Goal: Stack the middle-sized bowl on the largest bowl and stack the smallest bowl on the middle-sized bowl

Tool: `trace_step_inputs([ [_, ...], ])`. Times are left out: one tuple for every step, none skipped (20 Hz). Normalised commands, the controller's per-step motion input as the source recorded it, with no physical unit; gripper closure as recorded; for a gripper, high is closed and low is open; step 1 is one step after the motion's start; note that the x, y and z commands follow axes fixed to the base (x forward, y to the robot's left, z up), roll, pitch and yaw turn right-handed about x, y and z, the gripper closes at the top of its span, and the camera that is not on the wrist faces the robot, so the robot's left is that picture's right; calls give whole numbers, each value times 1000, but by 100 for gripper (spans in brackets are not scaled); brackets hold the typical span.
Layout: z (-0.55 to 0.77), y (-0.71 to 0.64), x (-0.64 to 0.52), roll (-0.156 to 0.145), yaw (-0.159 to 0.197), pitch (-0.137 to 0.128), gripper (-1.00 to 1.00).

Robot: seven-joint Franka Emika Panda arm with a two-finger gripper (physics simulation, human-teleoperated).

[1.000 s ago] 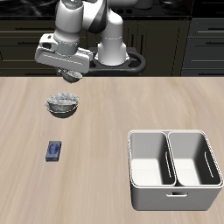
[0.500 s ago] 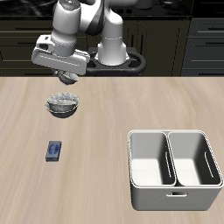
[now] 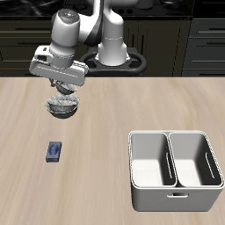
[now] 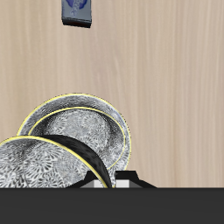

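Claw had dropped since a second earlier, hanging just above the stacked bowls; its opening could not be told. Largest bowl was speckled grey-white, yellow-rimmed, another bowl overlapping it.

Speckled grey-white bowls sit nested upright at the exterior view's upper left; the wrist view shows three yellow-edged rims, partly overlapping.
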Motion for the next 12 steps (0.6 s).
trace_step_inputs([
  [-237, -6, 53, -25, 2, 39, 100],
  [-406, 25, 143, 31, 23, 60, 100],
  [-251, 84, 22, -15, 9, 30, 100],
  [-152, 72, -19, 16, 3, 20, 100],
  [-181, 69, -12, -13, 7, 28, 100],
  [-450, -37, 36, -79, 73, 58, 100],
  [-339, -6, 45, -102, 117, 87, 100],
  [-230, -60, -95, -248, 44, 34, 100],
  [-200, 94, -83, -25, 152, 42, -100],
  [-447, -2, 74, -40, 48, 110, -100],
  [-6, -2, -28, -21, -6, -2, -100],
  [65, 64, -32, 2, 6, -17, -100],
])
